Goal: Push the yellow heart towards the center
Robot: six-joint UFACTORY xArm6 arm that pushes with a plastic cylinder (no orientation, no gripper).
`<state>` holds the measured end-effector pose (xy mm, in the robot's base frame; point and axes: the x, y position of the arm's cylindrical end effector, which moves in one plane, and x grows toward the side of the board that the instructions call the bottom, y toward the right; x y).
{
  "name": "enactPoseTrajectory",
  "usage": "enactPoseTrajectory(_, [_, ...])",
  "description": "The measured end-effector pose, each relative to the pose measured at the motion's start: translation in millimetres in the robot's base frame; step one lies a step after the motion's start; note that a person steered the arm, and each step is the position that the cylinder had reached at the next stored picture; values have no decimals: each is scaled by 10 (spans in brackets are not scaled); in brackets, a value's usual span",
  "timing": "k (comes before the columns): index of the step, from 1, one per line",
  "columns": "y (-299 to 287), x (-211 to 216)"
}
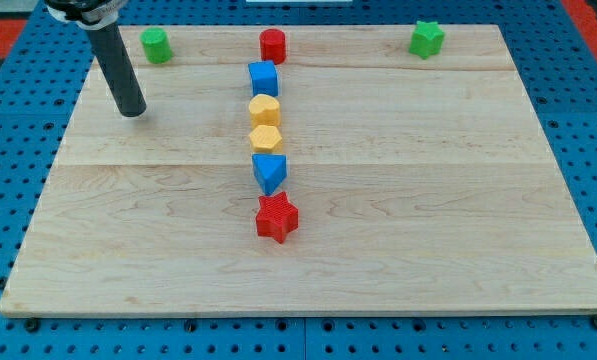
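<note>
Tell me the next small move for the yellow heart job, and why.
Probably slide my tip toward the view's right, nearer the block column. It sits well off to the view's left, touching nothing. Two yellow blocks stand mid-column, the upper and the lower, between two blue ones; I cannot tell which is the heart, so approach before committing.

no readable text, labels or numbers
</note>
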<state>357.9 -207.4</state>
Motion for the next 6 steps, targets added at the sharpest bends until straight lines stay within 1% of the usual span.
enactPoseTrajectory(2, [0, -1])
enactPoseTrajectory(3, [284, -15])
enactPoseTrajectory(6, [2343, 25])
